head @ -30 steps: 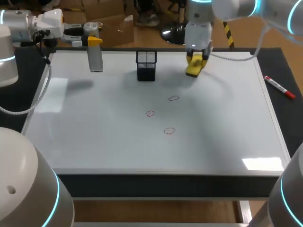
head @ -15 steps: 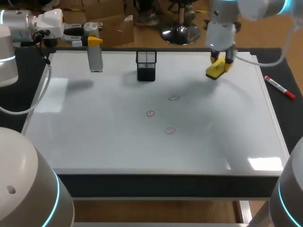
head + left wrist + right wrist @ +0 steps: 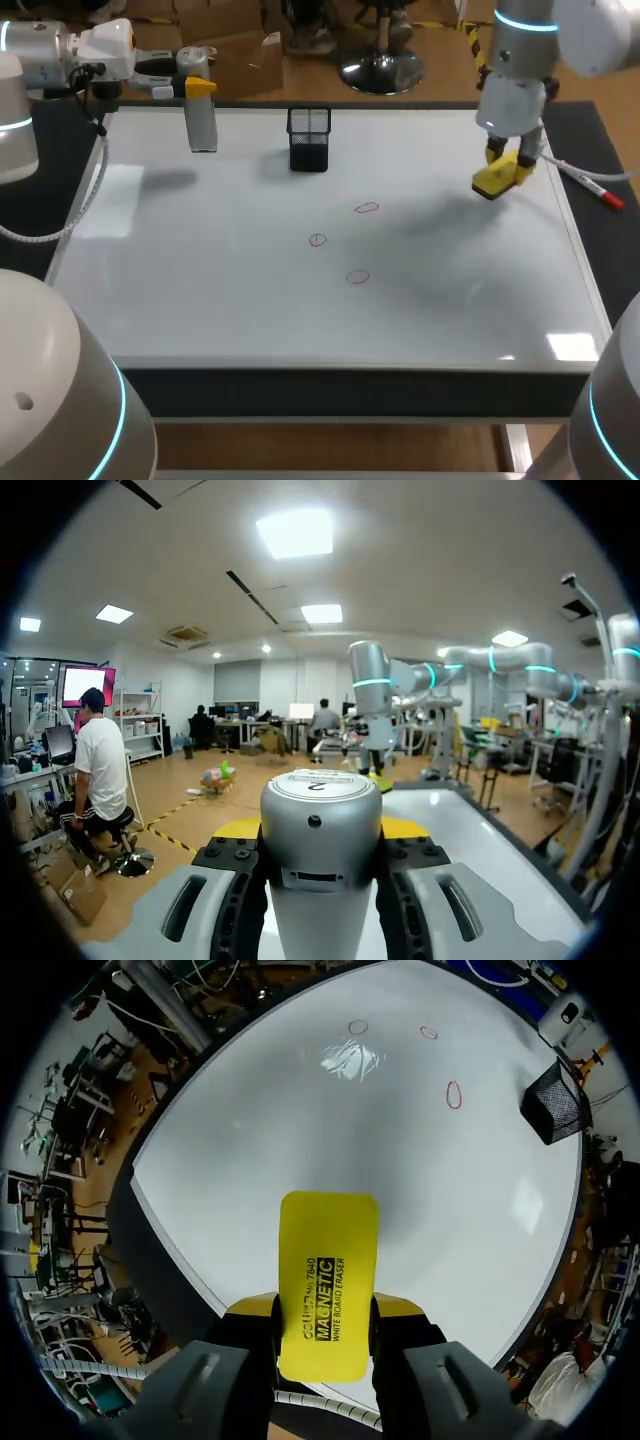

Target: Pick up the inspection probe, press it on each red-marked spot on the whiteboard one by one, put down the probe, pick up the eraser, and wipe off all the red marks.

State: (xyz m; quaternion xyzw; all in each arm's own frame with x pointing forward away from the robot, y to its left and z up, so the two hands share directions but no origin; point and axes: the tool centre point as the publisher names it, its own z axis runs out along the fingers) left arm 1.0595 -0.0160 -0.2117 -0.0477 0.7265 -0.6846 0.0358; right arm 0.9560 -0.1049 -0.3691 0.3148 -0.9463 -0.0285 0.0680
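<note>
Eraser, yellow: clamped in right jaws above right edge of whiteboard, likely poised for wiping three red marks mid-board. Inspection probe: gripped by left jaws over far-left corner, seemingly parked clear.

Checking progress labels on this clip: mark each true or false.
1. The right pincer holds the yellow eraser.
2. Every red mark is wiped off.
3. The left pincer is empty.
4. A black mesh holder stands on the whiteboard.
1. True: the right pincer is shut on the yellow eraser.
2. False: three red marks show on the whiteboard, and the eraser is off to their side.
3. False: the left pincer is shut on the inspection probe.
4. True: the black mesh holder stands near the board's far edge.
</note>
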